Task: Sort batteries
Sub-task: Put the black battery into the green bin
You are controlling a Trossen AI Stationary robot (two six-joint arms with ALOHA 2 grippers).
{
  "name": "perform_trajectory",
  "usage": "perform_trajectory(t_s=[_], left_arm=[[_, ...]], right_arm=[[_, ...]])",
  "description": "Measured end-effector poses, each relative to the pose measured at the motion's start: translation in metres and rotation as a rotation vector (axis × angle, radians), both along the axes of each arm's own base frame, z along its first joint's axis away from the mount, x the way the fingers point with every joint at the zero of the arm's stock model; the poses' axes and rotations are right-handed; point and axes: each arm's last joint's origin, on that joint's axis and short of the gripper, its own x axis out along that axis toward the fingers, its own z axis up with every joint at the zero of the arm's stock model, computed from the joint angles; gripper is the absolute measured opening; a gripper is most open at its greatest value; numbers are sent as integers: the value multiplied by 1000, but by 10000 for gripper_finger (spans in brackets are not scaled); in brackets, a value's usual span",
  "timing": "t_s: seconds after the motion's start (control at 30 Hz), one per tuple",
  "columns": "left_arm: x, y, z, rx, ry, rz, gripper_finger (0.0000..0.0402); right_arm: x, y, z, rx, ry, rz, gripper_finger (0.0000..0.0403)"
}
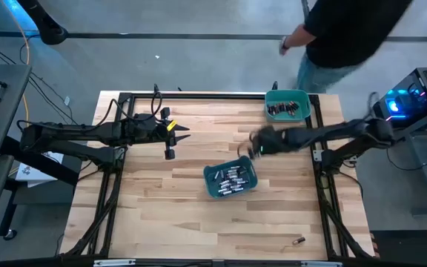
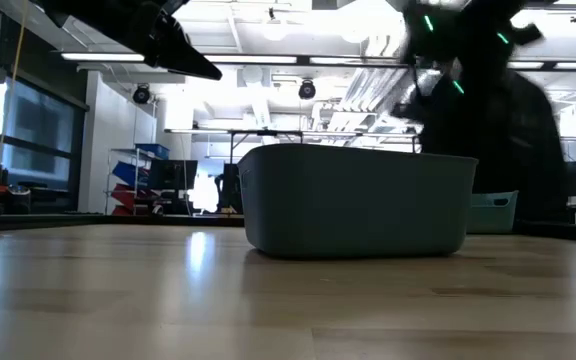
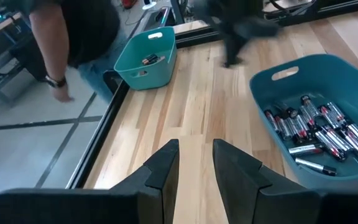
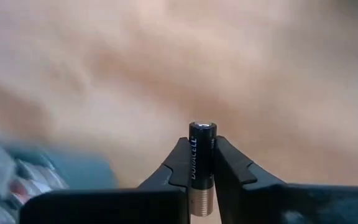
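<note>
A black-and-copper cylindrical battery point(image 4: 202, 167) was clamped upright between the fingers of the right gripper point(image 4: 202, 163), held above the light wooden table point(image 1: 161, 215) just far-right of the near teal plastic bin point(image 1: 230, 180). The grip was probably taken at the cell's middle so it could be carried without tilting. A mixed pile of silvery and dark batteries point(image 3: 319, 129) lay in that near bin, apparently the unsorted stock. A few dark cells point(image 1: 287, 110) lay in the far teal plastic bin point(image 1: 288, 104) at the table's far-right edge, judged to be the drop-off for this type. One stray cell point(image 1: 299, 240) lay on the table near the near-right corner.

The left gripper point(image 3: 196, 163) was parked over the left part of the table, fingers narrowly apart and empty. A person in a dark top point(image 1: 347, 33) stood beyond the far edge, close to the far bin; that was the only likely obstruction to a transfer.
</note>
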Motion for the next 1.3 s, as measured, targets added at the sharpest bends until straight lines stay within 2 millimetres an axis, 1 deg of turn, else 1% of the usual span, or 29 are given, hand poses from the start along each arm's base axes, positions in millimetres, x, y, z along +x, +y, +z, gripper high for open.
perform_trajectory(t_s=[0.07, 0.13, 0.2, 0.23, 0.3, 0.37, 0.43, 0.53, 0.63, 0.83, 0.93, 1.07, 1.17, 1.3], left_arm=[[0, 0, 1, 8, -3, -4, 90], [1, 0, 1, 17, -9, -7, 90], [1, 0, 2, 26, -14, -11, 90], [1, 0, 2, 32, -15, -13, 90], [1, 0, 2, 33, -15, -13, 90], [1, 0, 2, 34, -16, -13, 90], [1, 0, 2, 34, -17, -13, 90], [1, 0, 2, 28, -20, -10, 90], [1, 0, 2, 26, -20, -9, 90], [1, 0, 2, 26, -20, -9, 90], [1, 0, 2, 26, -20, -9, 90], [1, 0, 2, 26, -20, -9, 90], [1, 0, 2, 26, -20, -9, 90], [1, 0, 2, 26, -20, -10, 90]], right_arm=[[3, -16, 28, -103, -32, 3, 18], [0, -34, 56, -182, -15, -11, 18], [-3, -58, 86, -245, -29, -54, 18], [-8, -70, 96, -267, -8, -82, 18], [-17, -96, 107, -277, 42, -135, 18], [-24, -121, 111, -255, 35, -164, 18], [-35, -142, 108, -204, 51, -183, 18], [-46, -168, 90, -137, 116, -204, 18], [-52, -186, 75, -83, 159, -216, 18], [-53, -216, 38, 3, 245, -248, 18], [-54, -228, 14, 69, 305, -263, 20], [-56, -240, -9, 119, 350, -285, 24], [-57, -245, -18, 126, 373, -298, 31], [-60, -247, -20, 113, 396, -314, 58]])
